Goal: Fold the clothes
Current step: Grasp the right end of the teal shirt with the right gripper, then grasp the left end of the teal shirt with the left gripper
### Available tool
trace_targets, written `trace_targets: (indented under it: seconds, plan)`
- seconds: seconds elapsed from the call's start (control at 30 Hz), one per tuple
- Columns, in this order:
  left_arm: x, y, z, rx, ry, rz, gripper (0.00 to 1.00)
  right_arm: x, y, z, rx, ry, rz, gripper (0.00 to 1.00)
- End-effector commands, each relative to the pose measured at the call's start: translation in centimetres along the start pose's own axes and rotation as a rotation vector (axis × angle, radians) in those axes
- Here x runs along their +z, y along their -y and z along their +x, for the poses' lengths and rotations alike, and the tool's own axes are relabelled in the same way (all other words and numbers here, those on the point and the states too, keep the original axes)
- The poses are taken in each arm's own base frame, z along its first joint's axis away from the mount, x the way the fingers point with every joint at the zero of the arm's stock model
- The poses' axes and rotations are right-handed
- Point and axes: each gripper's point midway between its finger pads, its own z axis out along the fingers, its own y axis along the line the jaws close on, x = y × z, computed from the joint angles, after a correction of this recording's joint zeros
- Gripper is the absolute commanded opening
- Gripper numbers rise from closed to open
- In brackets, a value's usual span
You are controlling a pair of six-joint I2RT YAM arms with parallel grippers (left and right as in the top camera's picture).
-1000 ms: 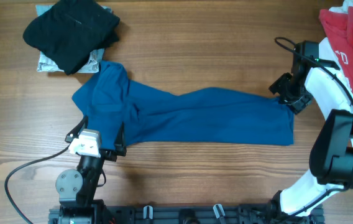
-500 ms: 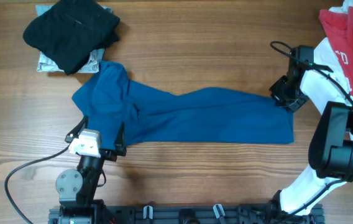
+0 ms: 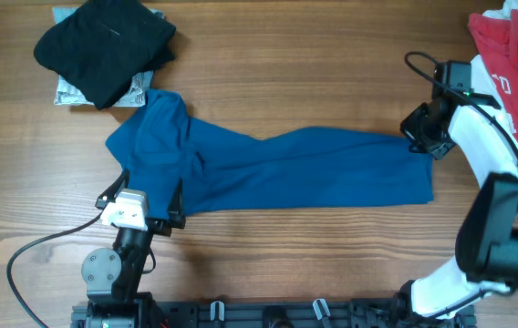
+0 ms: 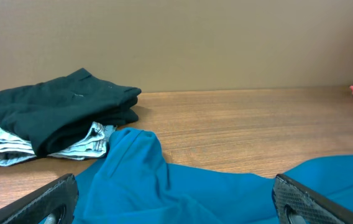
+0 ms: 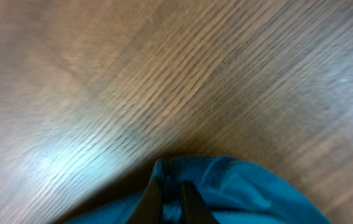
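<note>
The royal-blue clothes [image 3: 277, 169] lie stretched in a long band across the table's middle, bunched at the left end. My right gripper [image 3: 417, 141] is shut on the upper right corner of the blue fabric [image 5: 238, 193], a pinch of cloth between its dark fingers [image 5: 192, 205]. My left gripper [image 3: 140, 196] stands open at the lower left edge of the shirt, blue cloth [image 4: 183, 193] lying between its wide-apart fingertips [image 4: 297, 199], which touch nothing.
A folded black garment [image 3: 104, 46] rests on a grey-white one [image 3: 72, 91] at the back left. Red-and-white clothes [image 3: 514, 55] are piled at the back right. A black cable [image 3: 31, 255] runs along the front left.
My right gripper has closed on the blue shirt's right corner and shifted slightly up and right with it. The left arm has stayed put.
</note>
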Motion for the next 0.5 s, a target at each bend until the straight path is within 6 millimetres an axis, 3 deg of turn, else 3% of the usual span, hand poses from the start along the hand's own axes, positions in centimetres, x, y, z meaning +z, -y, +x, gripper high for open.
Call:
trace_targets:
  seconds: [0.0, 0.1, 0.17, 0.3, 0.4, 0.47]
  plan:
    - [0.0, -0.4, 0.3, -0.01, -0.002, -0.019, 1.0, -4.8, -1.1, -1.8, 0.013, 0.107, -0.094, 0.04]
    - [0.0, -0.4, 0.3, -0.009, -0.002, -0.019, 1.0, -9.7, -0.9, -1.9, 0.018, 0.179, -0.161, 0.04]
    - [0.0, -0.4, 0.3, -0.01, -0.002, -0.019, 1.0, -10.8, -0.3, -1.3, 0.018, 0.179, -0.159, 0.04]
    - [0.0, -0.4, 0.3, -0.009, -0.002, -0.019, 1.0, -10.8, 0.8, -0.2, 0.022, 0.143, -0.122, 0.04]
    - [0.0, -0.4, 0.3, -0.01, -0.002, -0.019, 1.0, -10.5, 3.4, -0.1, 0.133, 0.163, 0.0, 0.04]
    - [0.0, -0.4, 0.3, -0.01, -0.002, -0.019, 1.0, -10.5, 4.0, 0.0, 0.149, 0.167, 0.029, 0.04]
